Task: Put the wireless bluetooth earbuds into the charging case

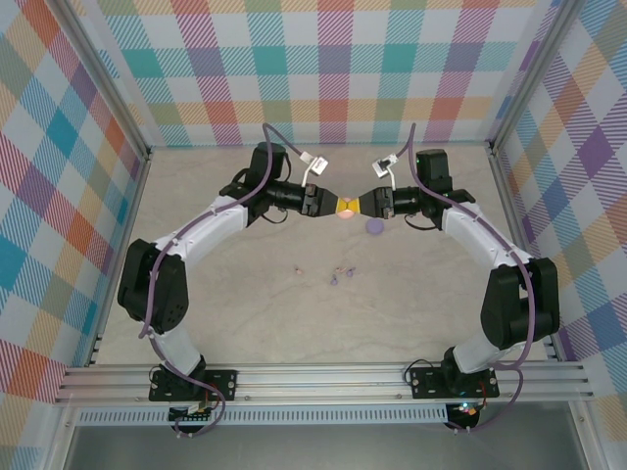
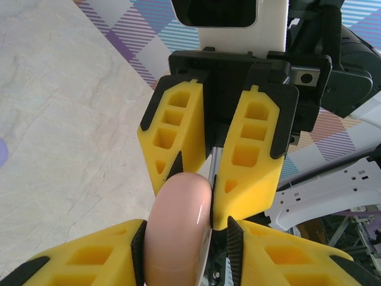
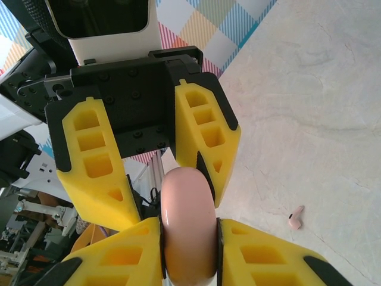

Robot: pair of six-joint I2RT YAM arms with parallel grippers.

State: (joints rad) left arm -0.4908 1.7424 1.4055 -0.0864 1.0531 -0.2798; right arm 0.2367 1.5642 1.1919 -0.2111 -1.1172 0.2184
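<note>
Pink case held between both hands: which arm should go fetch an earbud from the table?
Probably left. The right hand clamps the pink case snugly, the left hand looks looser, and the earbuds lie on the table between the arms.

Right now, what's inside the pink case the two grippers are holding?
Cannot tell. The pink case shows just its smooth rounded outside, pinched between the left gripper and right gripper. Several earbuds lie on the table, including a pink one.

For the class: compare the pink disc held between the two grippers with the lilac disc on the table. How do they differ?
The pink disc is held in the air between both grippers; the lilac disc rests on the table, untouched. Both discs are level. Their colours differ. Both are round and look similar in size.
</note>
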